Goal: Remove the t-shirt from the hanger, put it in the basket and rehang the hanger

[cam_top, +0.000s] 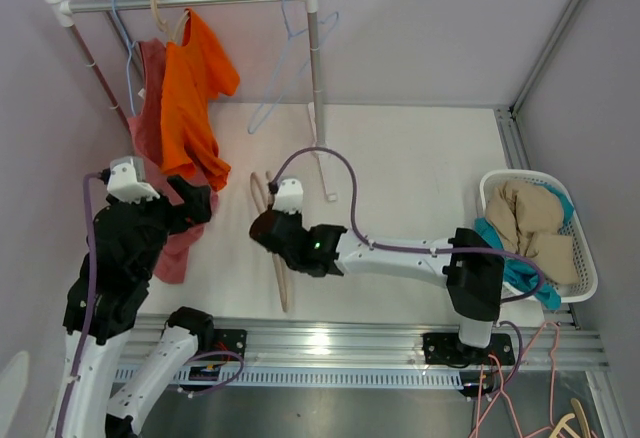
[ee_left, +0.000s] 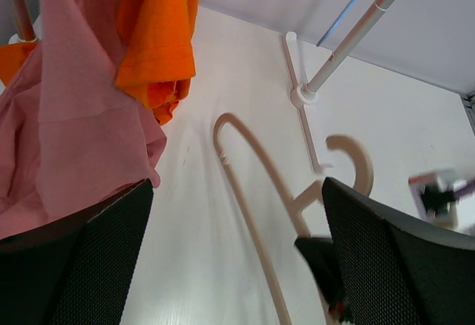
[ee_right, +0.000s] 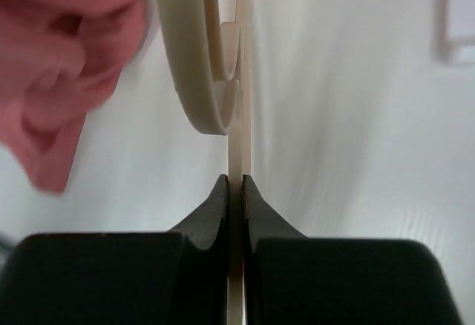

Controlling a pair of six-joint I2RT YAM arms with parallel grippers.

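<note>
A pink t-shirt hangs from the rack's left end down to the table. An orange t-shirt hangs beside it. A beige hanger is held bare above the table. My right gripper is shut on the hanger's thin bar, just below its hook. My left gripper is open at the pink shirt's lower edge. In the left wrist view the gripper is wide open and the pink cloth rests against its left finger. The hanger lies between the fingers' lines.
The rack's bar and right pole stand at the back, with a blue wire hanger on the bar. The rack's foot lies on the table. A white basket of clothes sits at the right.
</note>
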